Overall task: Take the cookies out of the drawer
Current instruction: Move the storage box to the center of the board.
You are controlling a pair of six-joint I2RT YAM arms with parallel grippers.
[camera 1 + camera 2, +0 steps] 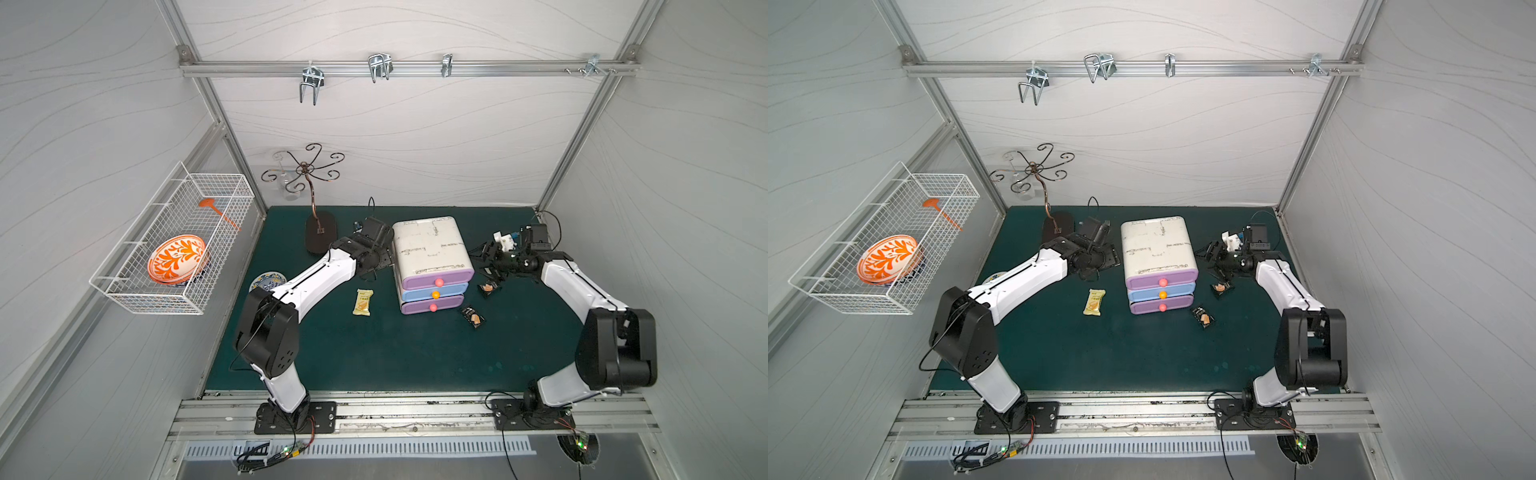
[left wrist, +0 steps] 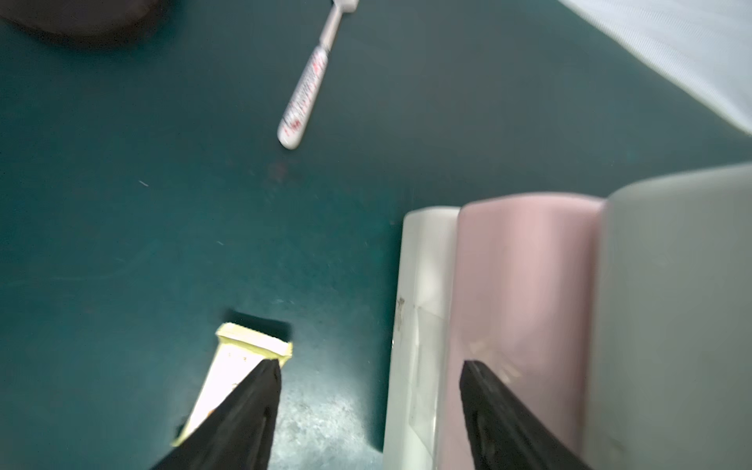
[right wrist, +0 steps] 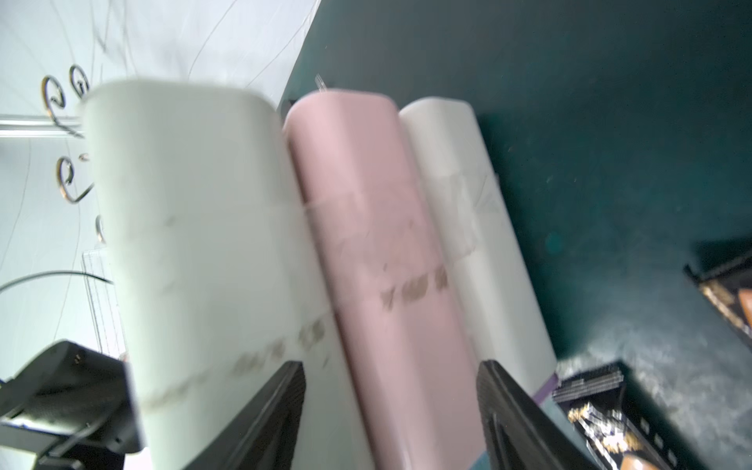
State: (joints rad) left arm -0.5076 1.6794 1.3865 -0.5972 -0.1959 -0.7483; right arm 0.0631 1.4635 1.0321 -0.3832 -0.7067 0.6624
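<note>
The drawer unit [image 1: 430, 249] is white with purple, blue and purple drawer fronts, which all look pushed in. Three cookies lie outside it on the mat. A pale yellow packet [image 1: 363, 302] lies left of the unit. Two black packets [image 1: 487, 287] [image 1: 472, 317] lie to its right. My left gripper [image 1: 374, 266] hangs open beside the unit's left side, one finger over the yellow packet [image 2: 236, 358]. Open as well, my right gripper [image 1: 488, 266] hovers by the unit's right side [image 3: 366, 224], just above the black packets [image 3: 602, 423]. Neither holds anything.
A white-handled utensil [image 2: 309, 85] lies on the green mat [image 1: 395, 353] behind the left gripper. A hook stand [image 1: 318, 232] rises at the back left. A patterned plate [image 1: 268, 280] sits under the left arm. A wire basket [image 1: 174, 249] hangs on the left wall.
</note>
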